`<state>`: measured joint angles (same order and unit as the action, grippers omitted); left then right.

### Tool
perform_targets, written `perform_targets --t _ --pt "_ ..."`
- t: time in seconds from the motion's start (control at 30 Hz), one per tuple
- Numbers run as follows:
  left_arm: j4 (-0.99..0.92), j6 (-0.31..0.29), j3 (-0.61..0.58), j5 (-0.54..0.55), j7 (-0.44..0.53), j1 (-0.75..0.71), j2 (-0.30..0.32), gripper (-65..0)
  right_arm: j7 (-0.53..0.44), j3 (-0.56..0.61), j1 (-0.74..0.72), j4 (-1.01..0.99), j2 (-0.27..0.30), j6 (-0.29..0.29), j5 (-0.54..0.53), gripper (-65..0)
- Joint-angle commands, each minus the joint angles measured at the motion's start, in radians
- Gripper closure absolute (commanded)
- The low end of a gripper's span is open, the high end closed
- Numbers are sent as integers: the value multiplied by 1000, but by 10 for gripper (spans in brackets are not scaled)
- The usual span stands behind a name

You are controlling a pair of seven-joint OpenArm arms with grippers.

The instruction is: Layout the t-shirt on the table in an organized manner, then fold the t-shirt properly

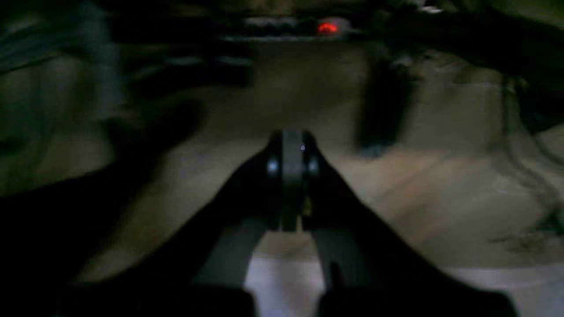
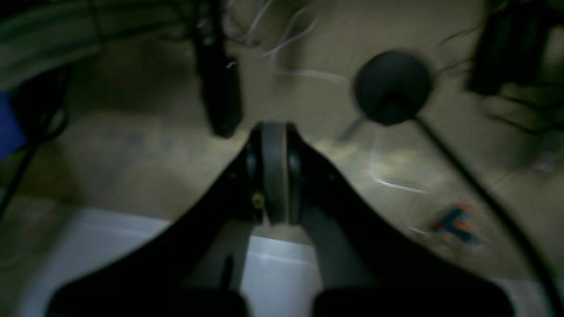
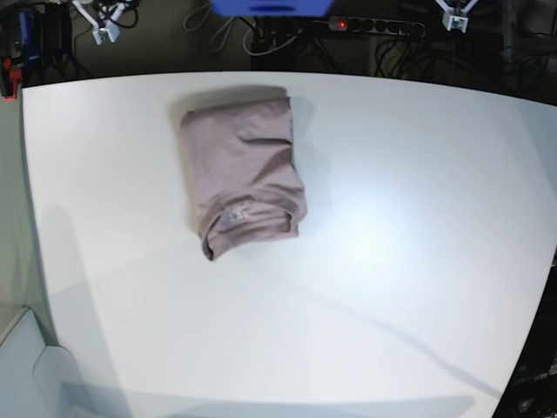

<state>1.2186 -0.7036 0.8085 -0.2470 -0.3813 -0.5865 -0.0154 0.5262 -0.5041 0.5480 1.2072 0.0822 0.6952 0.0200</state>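
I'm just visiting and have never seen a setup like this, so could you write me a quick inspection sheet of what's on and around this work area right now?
Surface: the table is white and glossy, with a bright glare patch.
Job's things: the t-shirt lies folded into a compact rectangle toward the far left of the table, collar end nearest the camera.
Clutter: nothing seen on the table besides the shirt.
Grippers: the left gripper and right gripper are both shut, holding nothing, past the table's edge over the floor.
Cables: loose cables on the floor; a power strip with a red light behind the table.
Surroundings: dim floor; a round black object; a blue object at the far edge.
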Motion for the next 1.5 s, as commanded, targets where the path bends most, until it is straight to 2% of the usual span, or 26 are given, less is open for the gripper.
perform_targets --t 0.0,0.1,0.27,0.37,0.47,0.53,0.67,0.77,0.83,0.9,1.0,1.1,1.2,1.47 --pt "-73 5 -15 -2 38 9 32 -1 -15 11 -3 -28 14 3 -1 0" --pt "-349 5 -71 -1 153 79 99 -1 -61 54 -33 -152 17 3 -1 0" --pt "-735 5 -84 -12 373 224 150 -1 -176 118 -105 -352 17 3 -1 0" --pt "-860 5 -107 -13 479 271 164 -1 -295 134 -151 -482 17 3 -1 0" --pt "-926 9 -216 -12 537 296 164 -1 -429 186 -184 -610 17 3 -1 0" --pt "-948 91 -281 -5 554 308 164 -1 -519 239 -197 -674 18 3 1 0" --pt "-1008 281 -335 -10 552 349 159 -1 -680 355 -219 -803 37 -9 1 0" --pt "-1052 430 -355 -12 552 382 154 -1 -800 428 -237 -895 38 -260 1 0" --pt "-1057 505 -361 -7 554 385 151 -1 -869 467 -246 -952 41 -429 1 0" --pt "-1055 556 -361 -7 554 386 128 -1 -924 526 -257 -996 47 -584 1 0" --pt "-1063 591 -361 -7 554 409 113 -1 -955 606 -282 -1045 49 -745 1 0" --pt "-1063 626 -360 -5 554 420 102 -1 -957 632 -286 -1050 46 -833 1 0" --pt "-1063 665 -361 -10 554 425 93 -1 -957 629 -288 -1050 40 -840 -1 0" --pt "-1117 672 -358 -5 554 478 88 -1 -957 640 -306 -1050 -3 -840 -1 0"
